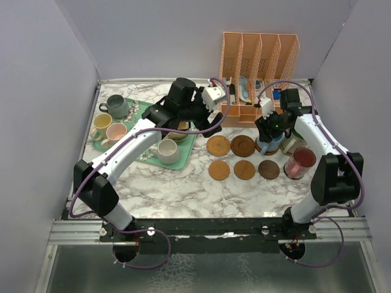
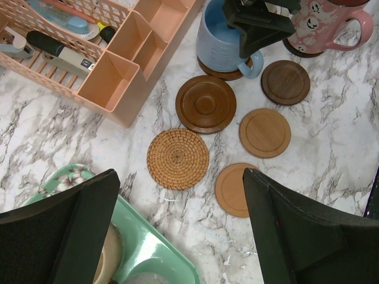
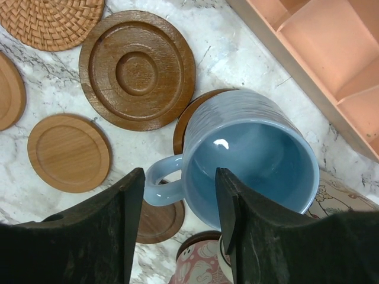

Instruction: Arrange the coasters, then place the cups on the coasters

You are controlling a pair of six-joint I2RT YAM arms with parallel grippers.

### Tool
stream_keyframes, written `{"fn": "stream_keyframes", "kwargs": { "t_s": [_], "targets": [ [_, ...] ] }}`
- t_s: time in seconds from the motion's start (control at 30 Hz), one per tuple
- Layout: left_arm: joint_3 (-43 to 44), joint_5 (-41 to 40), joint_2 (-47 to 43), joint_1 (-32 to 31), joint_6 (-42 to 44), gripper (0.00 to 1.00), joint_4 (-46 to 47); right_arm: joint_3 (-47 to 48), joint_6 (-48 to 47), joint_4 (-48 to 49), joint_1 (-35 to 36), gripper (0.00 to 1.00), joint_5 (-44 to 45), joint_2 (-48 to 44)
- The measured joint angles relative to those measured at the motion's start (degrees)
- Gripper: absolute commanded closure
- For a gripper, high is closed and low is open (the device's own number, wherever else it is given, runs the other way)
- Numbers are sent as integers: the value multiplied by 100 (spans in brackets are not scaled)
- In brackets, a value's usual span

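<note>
One clean exit: the blue cup (image 1: 273, 144) looks placed; I'd rise straight up, clearing rim and handle.
Top view: my right claw (image 1: 270, 126) points down over the cup, just before the peach rack (image 1: 259, 52); my left claw (image 1: 211, 120) hovers off the rack's left corner.
Left wrist: left claw wide open, empty, over bare coasters (image 2: 205, 104) before the rack.
Right wrist: jaws apart astride the cup's wall, not pinching; cup seated on its coaster (image 3: 183, 121).

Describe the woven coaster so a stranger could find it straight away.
Find the peach desk organiser at the back of the marble table; coasters lie in two rows before it. The woven coaster is the back row's left end, nearest the mint-green tray. Its neighbours are smooth wood; it alone is basket-woven.
</note>
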Motion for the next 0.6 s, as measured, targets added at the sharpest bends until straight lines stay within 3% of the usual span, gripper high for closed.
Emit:
{"fn": "stream_keyframes", "kwargs": {
  "t_s": [0.2,0.6],
  "targets": [
    [-2,0,-2,0,0,11,0,-28,61,39,20,62,-2,181],
    [-4,-2,-2,2,2,11,0,-151,181,114,28,74,-79,249]
  ]
}}
